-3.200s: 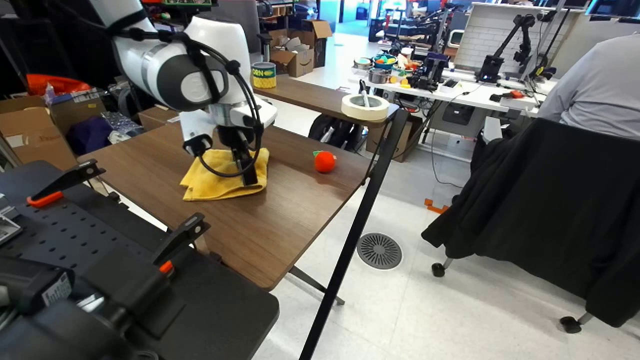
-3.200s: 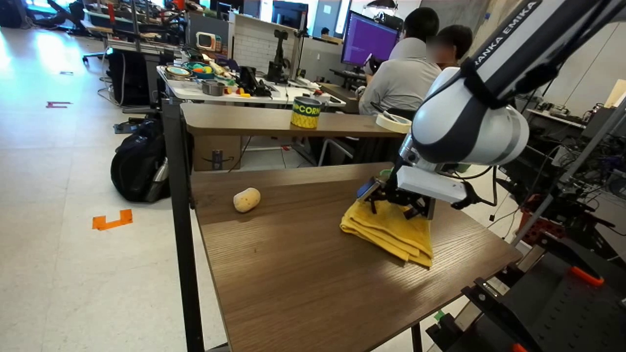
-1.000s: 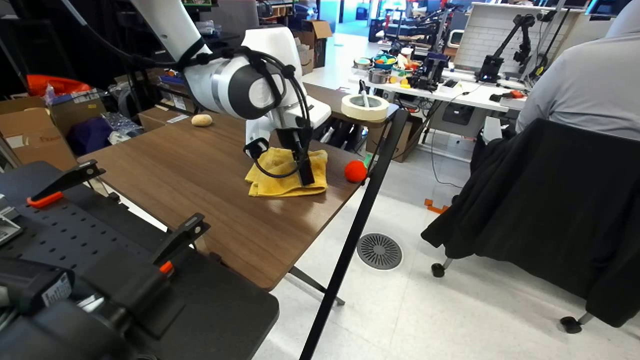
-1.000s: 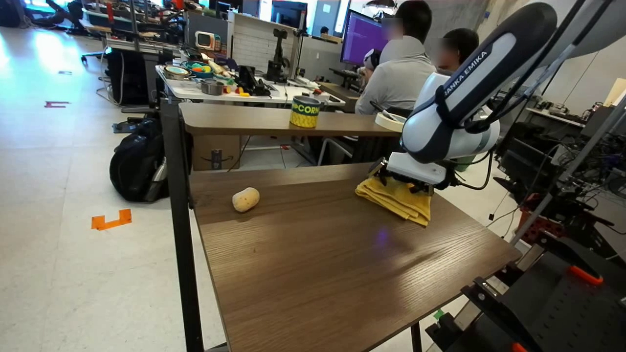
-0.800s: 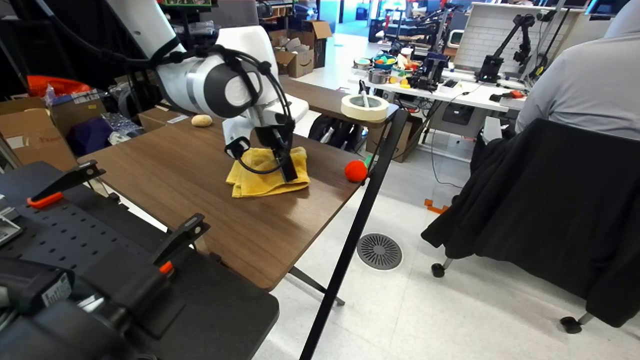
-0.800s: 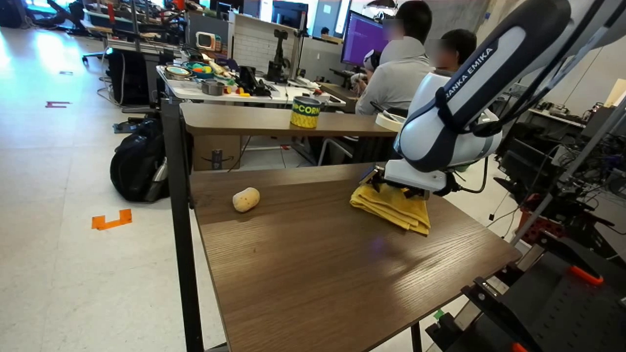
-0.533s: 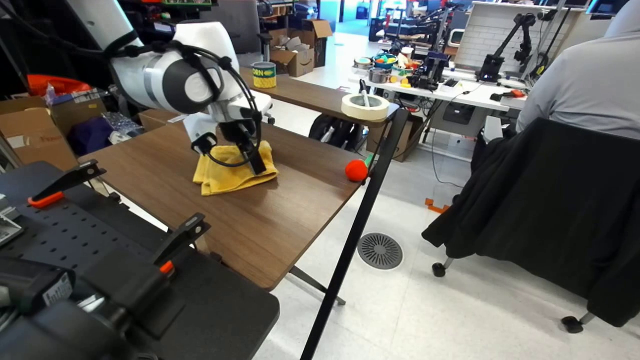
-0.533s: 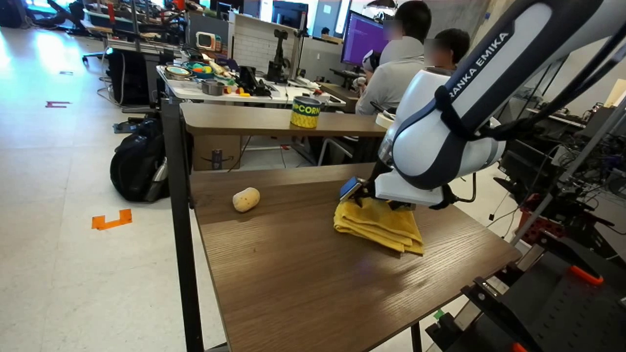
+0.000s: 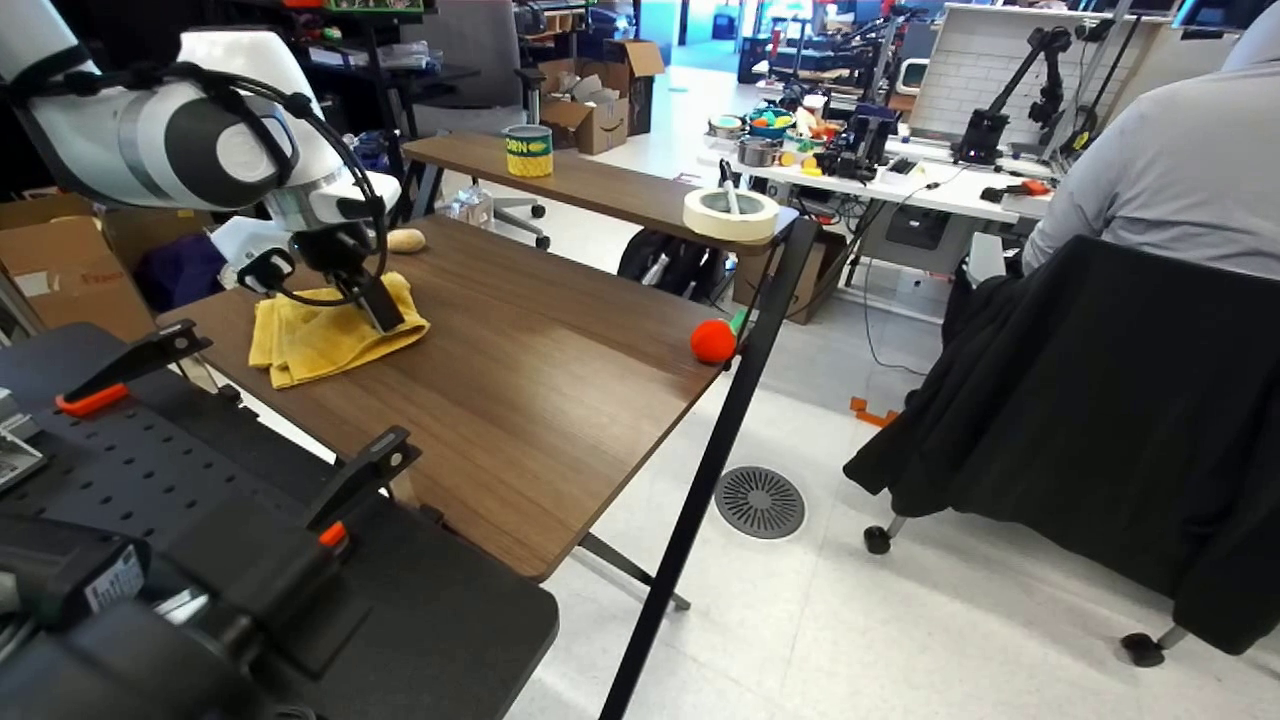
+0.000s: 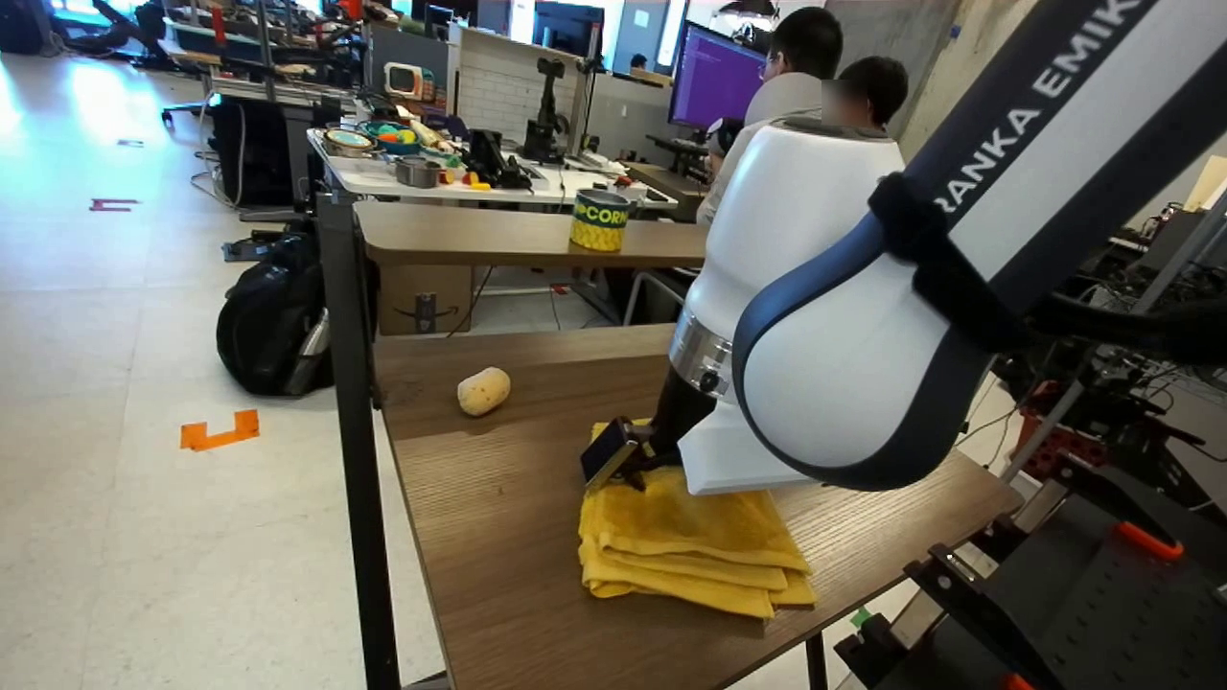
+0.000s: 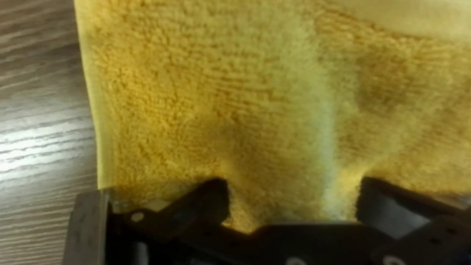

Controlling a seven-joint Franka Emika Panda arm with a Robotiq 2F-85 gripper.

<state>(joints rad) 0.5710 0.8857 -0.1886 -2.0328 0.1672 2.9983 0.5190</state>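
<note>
- Wrist view: from the left come the table (image 11: pixel 40 110), the straight edge of the folded yellow cloth (image 11: pixel 206 84), then the gripper (image 11: pixel 292 204) over it. Jaws stand wide apart and have hold of nothing; cloth spans the gap unpinched.
- Cloth location: on the table, directly beneath the gripper. In an exterior view, a fingertip (image 10: pixel 609 455) appears to rest on its top layer. Outline is nearly square; no clear long axis can be made out.
- Potato-like item (image 9: pixel 406 240): on the table in both exterior views, well apart from the gripper, not touching the cloth.
- Corn can (image 9: pixel 528 152): beyond the gripper and to its right in this exterior view, upright on a raised shelf (image 9: pixel 610 187). Contents not visible.
- Red round item (image 9: pixel 713 342): well to the gripper's right, at the table's edge, a green part just behind.
- Tape roll (image 9: pixel 725 232): right of and beyond the gripper, flat on the shelf; a pen (image 9: pixel 731 190) stands in its ring.
- Metal pot (image 9: pixel 758 156): far beyond the gripper, on a white desk (image 9: pixel 940 204). Contents cannot be told.
- Teal bowl (image 9: pixel 770 131): near the pot, holding brightly coloured items too small to identify.
</note>
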